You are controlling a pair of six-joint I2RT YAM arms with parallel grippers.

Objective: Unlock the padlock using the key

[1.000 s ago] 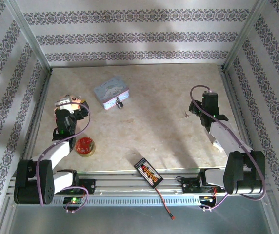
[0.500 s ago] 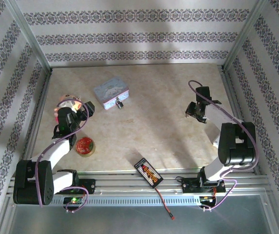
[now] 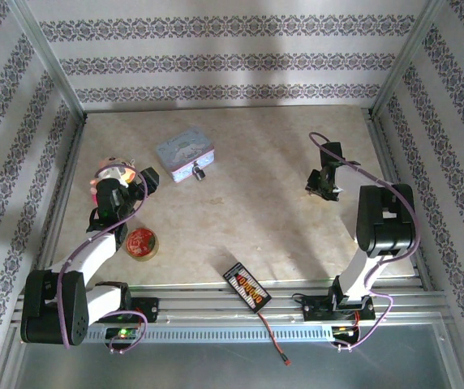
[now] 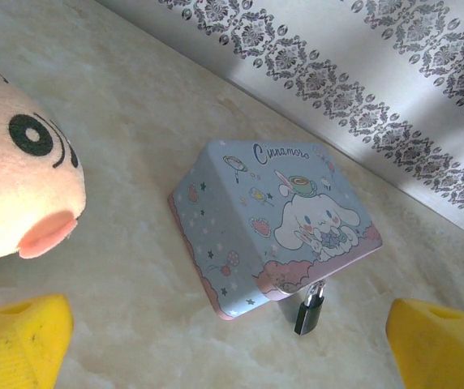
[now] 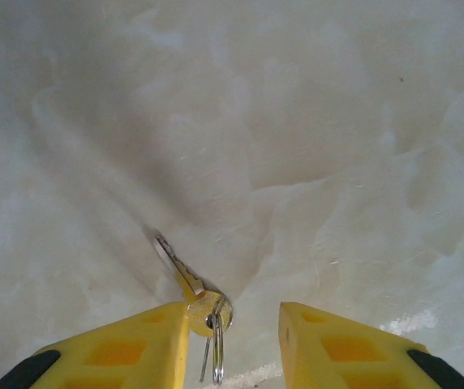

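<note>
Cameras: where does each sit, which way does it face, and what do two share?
Top external: above and behind the bases, facing down on the table; left arm and right arm show.
Left wrist: on the left wrist, facing forward at the tin and padlock; left gripper at the bottom edge.
Right wrist: facing down at the key; right gripper flanks it.
Shared: top external also shows tin and padlock.

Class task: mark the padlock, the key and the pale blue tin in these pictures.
padlock [image 4: 309, 314]: left wrist view, on its dark body.
key [image 5: 200, 306]: right wrist view, on its round head.
pale blue tin [image 4: 248, 211]: left wrist view, on its printed lid.
</note>
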